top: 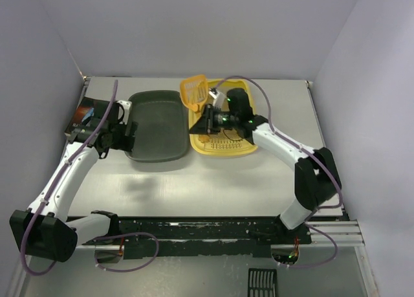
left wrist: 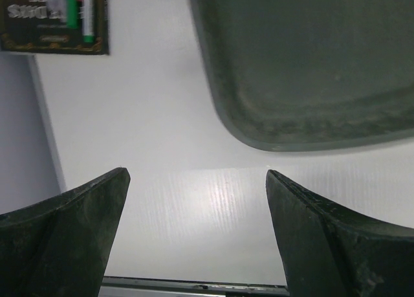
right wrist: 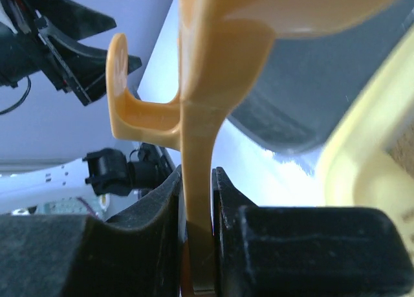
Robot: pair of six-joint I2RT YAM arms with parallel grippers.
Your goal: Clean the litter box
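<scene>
The yellow litter box (top: 223,145) with beige litter lies at the table's middle; its rim (right wrist: 362,135) shows at the right of the right wrist view. My right gripper (top: 208,118) is shut on the handle of the orange-yellow slotted scoop (top: 195,91), holding it raised over the box's left end. In the right wrist view the scoop's handle (right wrist: 197,148) is clamped between my fingers. My left gripper (top: 127,135) is open and empty, just left of the dark grey-green tray (top: 156,125). In the left wrist view the tray's corner (left wrist: 310,70) lies beyond my spread fingers.
A dark box of markers (top: 83,116) sits at the far left, also in the left wrist view (left wrist: 55,19). A small black slotted part (top: 262,283) lies below the table's front rail. Walls close in the table on three sides.
</scene>
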